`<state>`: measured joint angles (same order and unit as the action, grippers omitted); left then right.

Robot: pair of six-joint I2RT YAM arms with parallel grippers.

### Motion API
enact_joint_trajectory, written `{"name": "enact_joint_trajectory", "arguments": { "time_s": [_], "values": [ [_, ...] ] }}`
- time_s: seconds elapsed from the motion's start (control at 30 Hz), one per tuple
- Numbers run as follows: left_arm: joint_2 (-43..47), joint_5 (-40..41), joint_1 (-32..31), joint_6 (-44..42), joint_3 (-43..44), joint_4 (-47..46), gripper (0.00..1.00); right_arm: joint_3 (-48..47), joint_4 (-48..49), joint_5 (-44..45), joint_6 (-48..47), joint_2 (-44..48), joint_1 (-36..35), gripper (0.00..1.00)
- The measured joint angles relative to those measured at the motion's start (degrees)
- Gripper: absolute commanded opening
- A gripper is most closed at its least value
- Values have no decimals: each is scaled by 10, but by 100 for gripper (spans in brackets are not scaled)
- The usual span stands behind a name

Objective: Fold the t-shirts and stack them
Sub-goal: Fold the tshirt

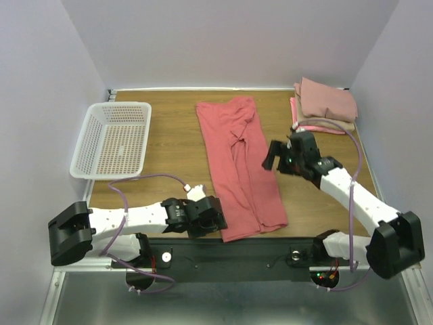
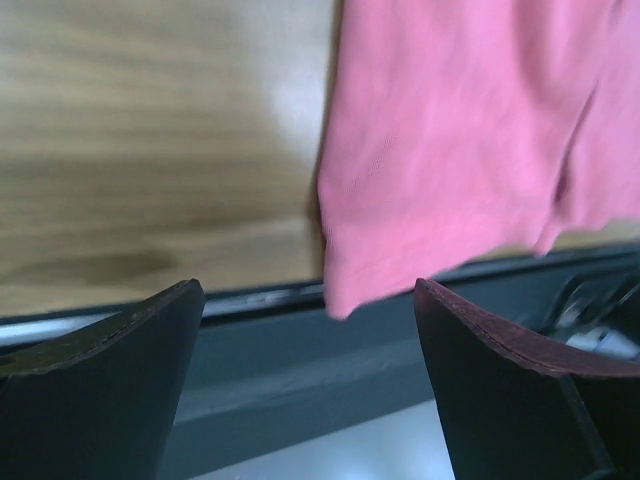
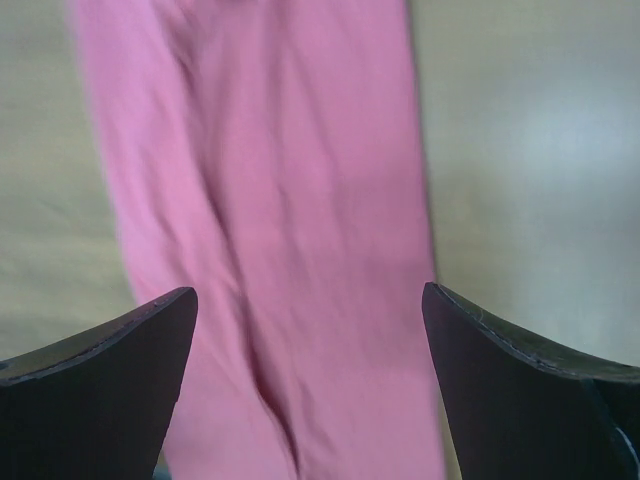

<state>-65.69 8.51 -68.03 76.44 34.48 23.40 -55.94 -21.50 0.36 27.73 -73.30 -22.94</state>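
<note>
A large coral-red t-shirt [image 1: 240, 162] lies in a long strip down the middle of the table, with creases along its centre. At the back right sits a stack of folded t-shirts [image 1: 328, 100], dusty-pink on top, with tan and bright-pink edges showing under it. My left gripper [image 1: 218, 218] is open at the table's near edge, beside the shirt's near-left corner [image 2: 450, 150], and its jaws [image 2: 305, 285] are empty. My right gripper [image 1: 272, 157] hovers open by the shirt's right edge. In its own view the cloth [image 3: 270, 250] fills the space under the gripper [image 3: 309, 290].
A white plastic mesh basket [image 1: 111, 139] stands at the back left, partly over the table's edge. Purple cables loop along both arms. A dark metal rail [image 2: 300, 370] runs along the near edge, just under the left gripper.
</note>
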Motion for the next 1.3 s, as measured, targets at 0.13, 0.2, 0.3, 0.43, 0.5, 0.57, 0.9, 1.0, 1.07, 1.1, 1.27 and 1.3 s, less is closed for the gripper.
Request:
{"name": "enact_joint_trajectory", "arguments": {
  "time_s": [0.13, 0.2, 0.3, 0.43, 0.5, 0.57, 0.9, 1.0, 1.07, 1.1, 1.27, 1.3],
  "values": [
    [-26, -21, -47, 17, -4, -31, 95, 154, -54, 1, 56, 101, 0, 100],
    [-43, -29, -61, 26, -4, -47, 86, 211, -87, -1, 88, 167, 0, 100],
    [-73, -42, -71, 39, -11, -76, 76, 246, -104, -5, 120, 234, 0, 100],
    [-97, -43, -70, 49, -12, -99, 65, 272, -111, -17, 153, 279, 0, 100],
    [-106, -42, -70, 55, -12, -103, 56, 279, -111, -25, 161, 274, 0, 100],
    [-110, -41, -70, 61, -12, -104, 53, 287, -111, -35, 165, 264, 0, 100],
    [-142, -56, -70, 67, -12, -126, 0, 315, -130, -64, 185, 268, 0, 100],
    [-142, -57, -70, 67, -12, -127, 0, 315, -152, -63, 188, 280, 0, 98],
    [-141, -56, -70, 69, -12, -126, 0, 315, -170, -61, 190, 288, 0, 92],
    [-139, -55, -70, 70, -12, -123, 0, 315, -179, -63, 192, 294, 0, 90],
    [-120, -52, -70, 74, -12, -114, 0, 332, -189, -86, 196, 297, 0, 66],
    [-117, -51, -70, 75, -12, -113, 0, 337, -189, -90, 195, 296, 0, 64]
  ]
}}
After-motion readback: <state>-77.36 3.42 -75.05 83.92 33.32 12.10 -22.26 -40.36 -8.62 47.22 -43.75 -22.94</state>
